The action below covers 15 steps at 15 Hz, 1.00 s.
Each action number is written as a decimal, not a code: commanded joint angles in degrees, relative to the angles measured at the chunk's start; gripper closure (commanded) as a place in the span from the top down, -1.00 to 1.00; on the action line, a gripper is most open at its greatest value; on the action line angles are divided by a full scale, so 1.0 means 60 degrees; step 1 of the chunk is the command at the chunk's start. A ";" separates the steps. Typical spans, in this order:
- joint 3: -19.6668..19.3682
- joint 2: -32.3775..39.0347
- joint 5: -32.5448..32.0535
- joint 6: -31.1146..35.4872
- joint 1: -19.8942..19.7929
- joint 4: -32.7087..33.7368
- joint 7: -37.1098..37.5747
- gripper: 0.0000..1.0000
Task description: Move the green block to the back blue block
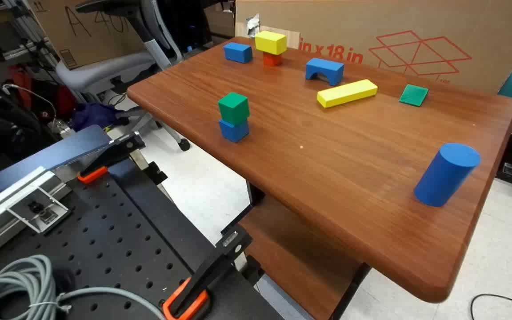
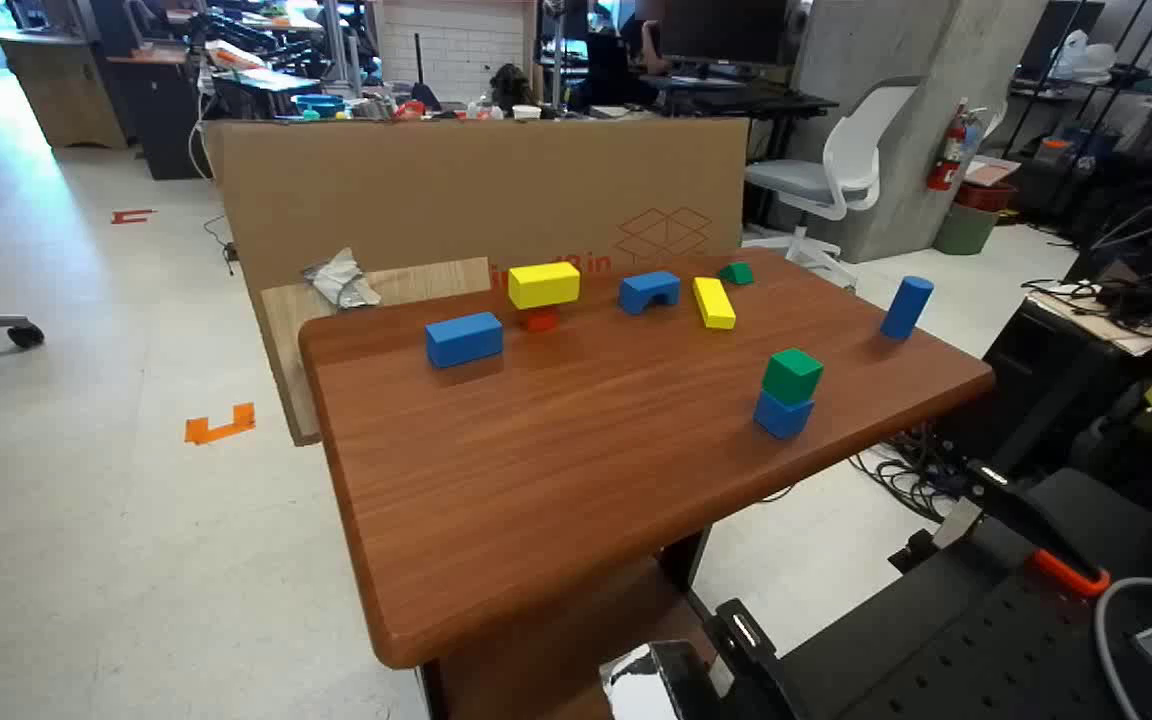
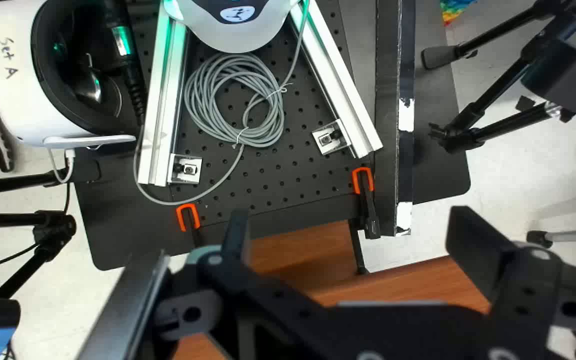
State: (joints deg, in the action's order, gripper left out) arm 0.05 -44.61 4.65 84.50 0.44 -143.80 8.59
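The green block (image 1: pixel 234 108) is a dark-green cube sitting on top of a small blue cube (image 1: pixel 234 130) near the table's edge on the side of the black pegboard; the stack also shows in an exterior view with the green block (image 2: pixel 792 376) on top. The back blue block (image 1: pixel 238 52) is a low oblong blue block, alone at the far side of the table in an exterior view; it also shows in an exterior view (image 2: pixel 464 340). My gripper (image 3: pixel 350 220) is open and empty in the wrist view, outside both exterior views. No blocks can be made out between its fingers.
A yellow block (image 1: pixel 270 42) rests on a red one (image 1: pixel 272 59) beside the back blue block. A blue arch (image 1: pixel 325 70), yellow bar (image 1: pixel 347 93), flat green block (image 1: pixel 414 95) and tall blue cylinder (image 1: pixel 447 174) stand on the table. Orange clamps (image 3: pixel 363 180) sit at the pegboard edge.
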 commanded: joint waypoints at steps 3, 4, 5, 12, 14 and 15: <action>0.0123 0.0007 0.0062 -0.0018 -0.0170 0.0021 -0.0095 1.00; 0.0123 0.0007 0.0062 -0.0018 -0.0170 0.0021 -0.0095 1.00; 0.0123 0.0007 0.0062 -0.0018 -0.0170 0.0021 -0.0095 1.00; 0.0146 0.0358 -0.0016 0.0313 -0.0236 0.0019 -0.0041 1.00; 0.0131 0.0743 -0.0066 0.0803 -0.0303 -0.0023 -0.0050 1.00; 0.0139 0.0989 -0.0145 0.1340 -0.0325 -0.0113 -0.0100 1.00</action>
State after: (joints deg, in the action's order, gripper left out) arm 0.19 -43.02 4.56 87.16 -0.12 -144.41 8.59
